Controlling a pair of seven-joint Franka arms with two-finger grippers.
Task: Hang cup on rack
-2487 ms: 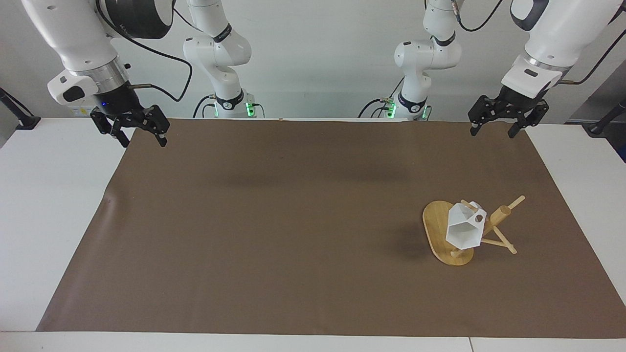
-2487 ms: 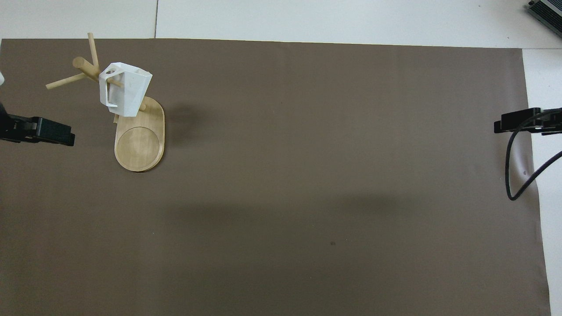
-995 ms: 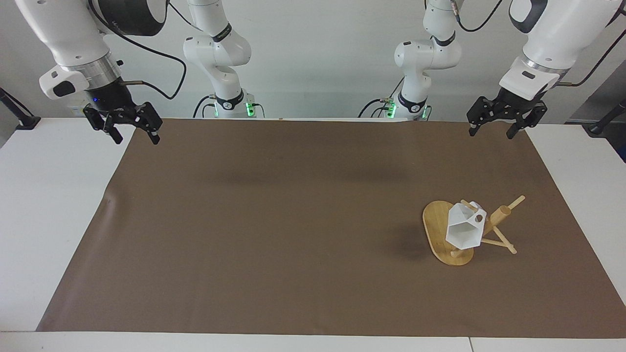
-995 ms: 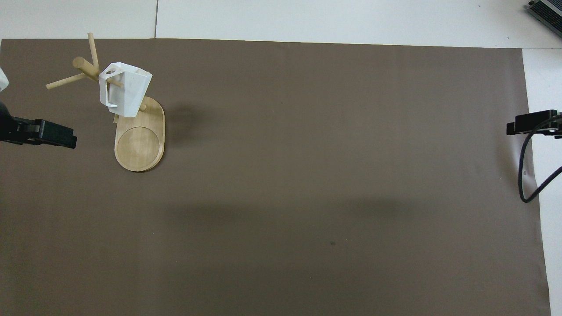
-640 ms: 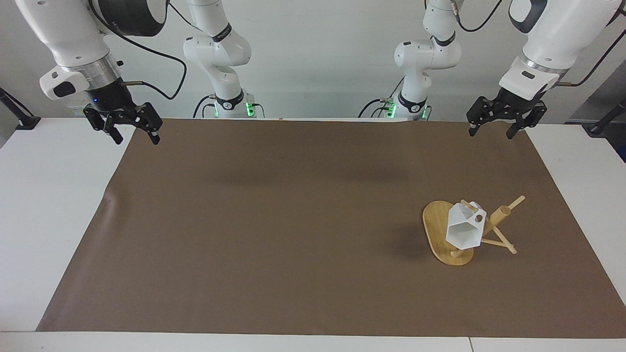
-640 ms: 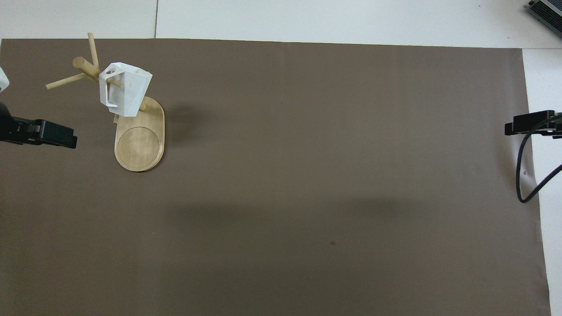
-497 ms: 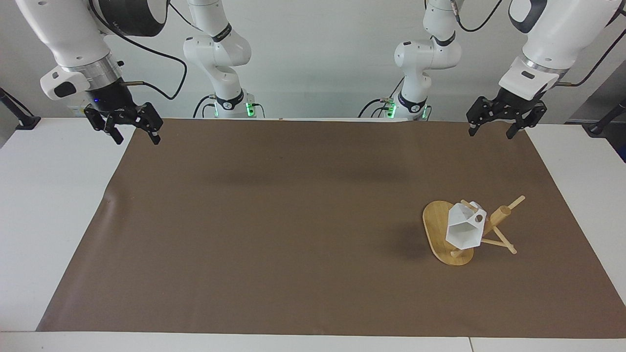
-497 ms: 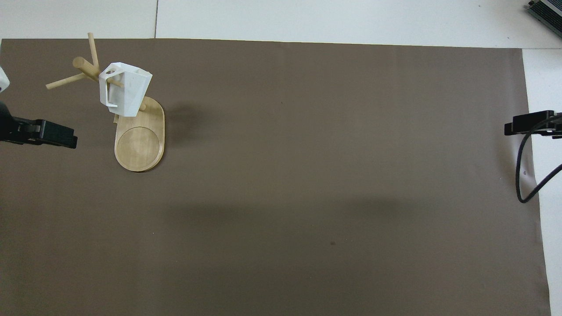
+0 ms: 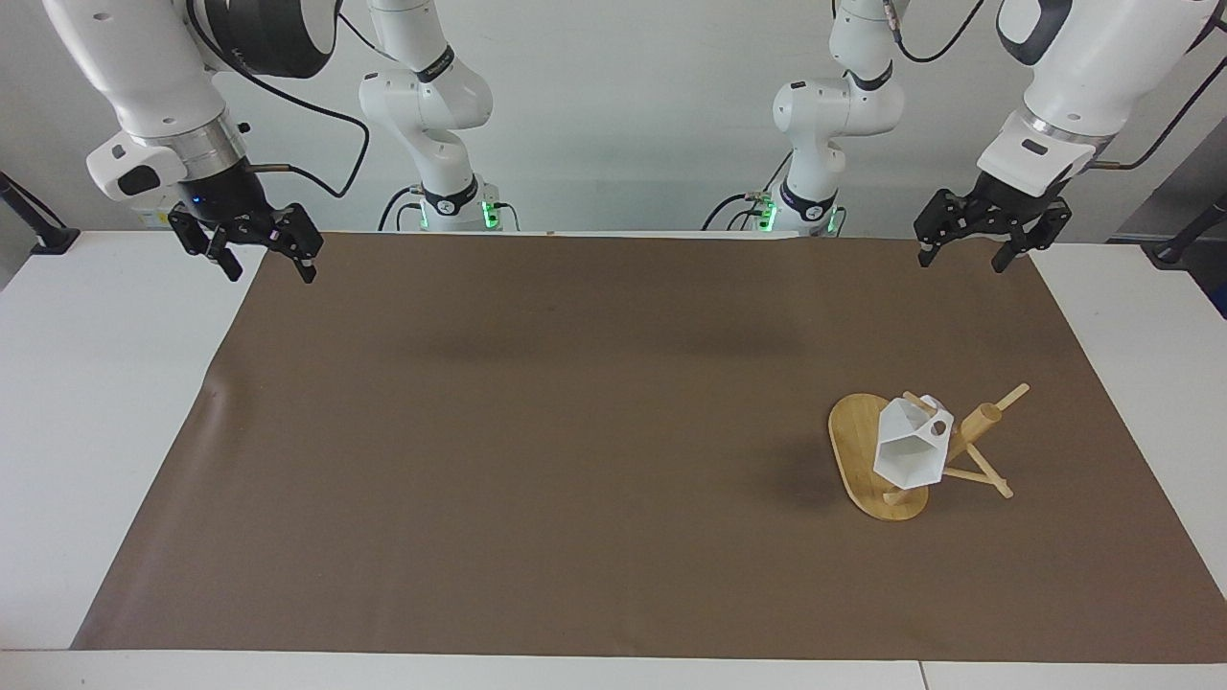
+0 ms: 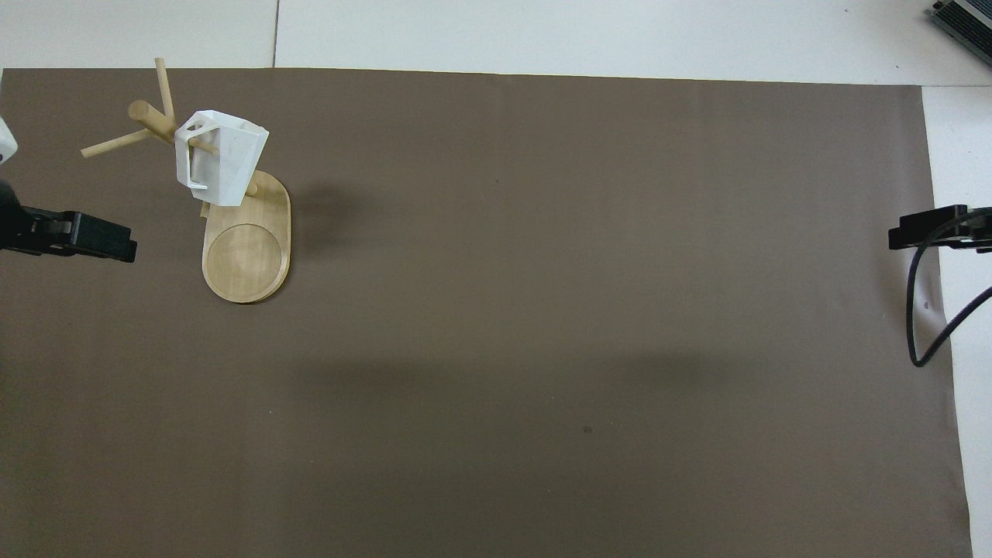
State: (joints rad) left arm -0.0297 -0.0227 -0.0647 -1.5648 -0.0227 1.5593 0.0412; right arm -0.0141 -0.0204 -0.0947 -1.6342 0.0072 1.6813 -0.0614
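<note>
The white faceted cup (image 9: 911, 450) hangs by its handle hole on a peg of the bamboo rack (image 9: 853, 441), toward the left arm's end of the table. In the overhead view the cup (image 10: 221, 159) tilts over the rack's oval base (image 10: 246, 256). My left gripper (image 9: 962, 262) is open and empty, raised over the mat's edge by the robots, well apart from the rack; a finger of it shows in the overhead view (image 10: 93, 239). My right gripper (image 9: 271, 276) is open and empty over the mat's corner at the right arm's end, and it also shows in the overhead view (image 10: 926, 229).
A brown mat (image 9: 537, 431) covers most of the white table (image 9: 86, 402). A black cable (image 10: 918, 310) hangs from the right arm over the mat's edge. A dark device (image 10: 965, 19) sits at the table corner farthest from the robots.
The right gripper has drawn back toward the right arm's end of the table, then shifted slightly. The left gripper, cup and rack have hardly moved.
</note>
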